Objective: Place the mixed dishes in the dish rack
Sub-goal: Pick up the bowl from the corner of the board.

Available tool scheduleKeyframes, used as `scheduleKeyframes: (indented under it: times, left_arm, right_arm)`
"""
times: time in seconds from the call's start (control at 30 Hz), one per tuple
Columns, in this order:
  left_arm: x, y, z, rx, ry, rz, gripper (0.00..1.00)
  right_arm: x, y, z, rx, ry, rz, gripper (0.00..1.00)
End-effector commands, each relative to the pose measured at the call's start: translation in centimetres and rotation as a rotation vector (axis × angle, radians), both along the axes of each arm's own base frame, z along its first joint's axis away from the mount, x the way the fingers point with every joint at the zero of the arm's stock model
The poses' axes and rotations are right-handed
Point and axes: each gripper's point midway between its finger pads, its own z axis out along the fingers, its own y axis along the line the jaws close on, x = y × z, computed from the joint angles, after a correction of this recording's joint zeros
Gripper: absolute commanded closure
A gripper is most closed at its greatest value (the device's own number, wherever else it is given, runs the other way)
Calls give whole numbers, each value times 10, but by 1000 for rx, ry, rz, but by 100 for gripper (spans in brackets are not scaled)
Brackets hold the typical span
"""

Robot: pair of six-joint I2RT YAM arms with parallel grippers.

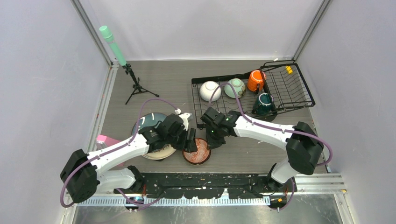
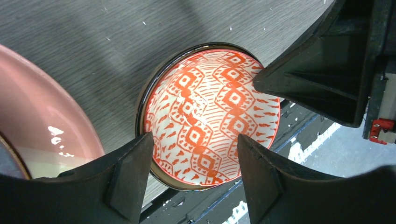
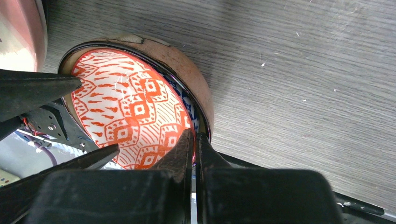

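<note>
A bowl patterned orange inside [image 1: 196, 151] [image 2: 205, 107] [image 3: 126, 107] sits on the table near the front edge, nested in a brown bowl [image 3: 187, 65]; a sliver of blue pattern shows between them. My right gripper [image 1: 211, 140] [image 3: 195, 140] is shut on the patterned bowl's rim, one finger inside and one outside. My left gripper [image 1: 189, 140] [image 2: 194, 154] hovers open at the bowl's opposite side, holding nothing. The dish rack [image 1: 299, 93] at the back right holds a white bowl [image 1: 210, 91], a mint-green bowl [image 1: 235, 87], an orange mug [image 1: 255, 80] and a dark teal mug [image 1: 264, 103].
A pink plate [image 2: 37, 107] lies just left of the bowl under my left arm, overlapping a dark teal plate [image 1: 150, 120]. A small pink cup [image 1: 106, 140] stands at the left edge. The mint-green cylinder on a black tripod [image 1: 134, 88] stands at the back left.
</note>
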Motion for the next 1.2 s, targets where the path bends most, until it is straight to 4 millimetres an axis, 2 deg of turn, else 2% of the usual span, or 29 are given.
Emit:
scheduleKeyframes:
  times: [0.0,0.43,0.7,1.0,1.17]
  left_arm:
    - [10,8,10,17,-63,37,30]
    - [20,22,28,18,-147,118,23]
    - [22,17,35,-10,-144,125,38]
    - [33,20,38,-13,-126,189,46]
    - [43,15,48,-49,-149,206,46]
  right_arm:
    - [20,10,33,78,-120,-20,99]
    - [19,10,47,149,-165,-34,100]
    - [28,8,57,156,-221,-59,100]
    - [32,8,67,186,-261,-67,100]
    - [33,10,73,220,-277,-69,100]
